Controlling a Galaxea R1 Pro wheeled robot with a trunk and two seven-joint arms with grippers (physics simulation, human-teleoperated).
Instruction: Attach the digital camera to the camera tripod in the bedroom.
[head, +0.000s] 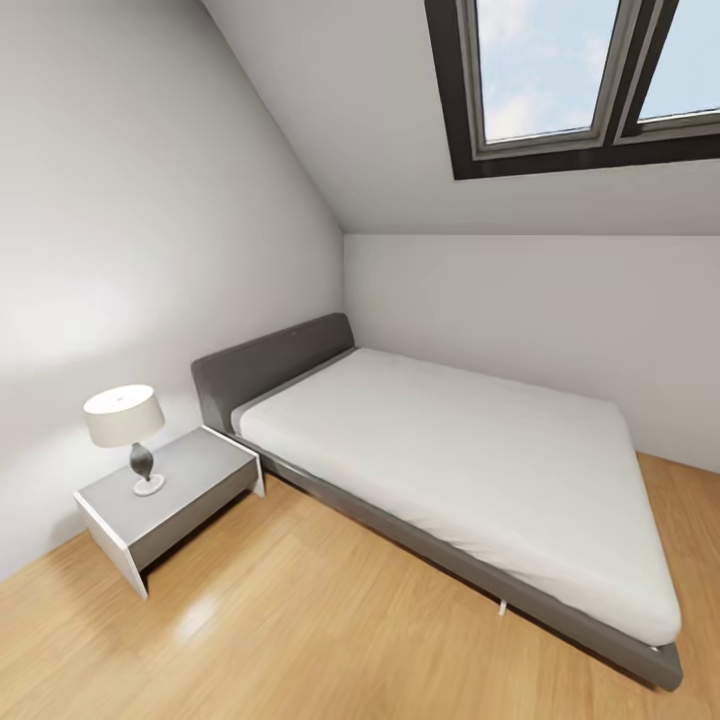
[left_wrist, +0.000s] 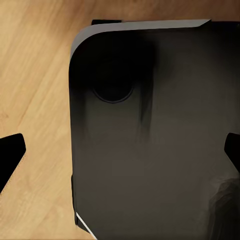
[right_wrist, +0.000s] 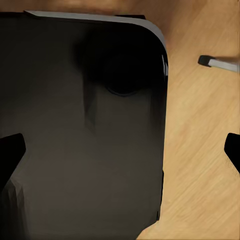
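Observation:
I am in the bedroom, with white walls, a sloped ceiling and a dark-framed skylight (head: 560, 80). The grey bed (head: 420, 545) with its white mattress (head: 450, 450) stands ahead on the light wood floor (head: 300, 630). The digital camera is out of view. A silver leg end with a black foot (right_wrist: 216, 61), apparently the camera tripod's, rests on the floor in the right wrist view. My left gripper (left_wrist: 122, 152) and right gripper (right_wrist: 122, 152) both hang open over my black base (left_wrist: 150, 150), nothing between their fingers.
A grey nightstand (head: 190, 485) with a white table lamp (head: 125, 420) stands left of the bed against the wall. Bare wood floor stretches in front of the bed and nightstand. My dark base (right_wrist: 85, 125) lies under both grippers.

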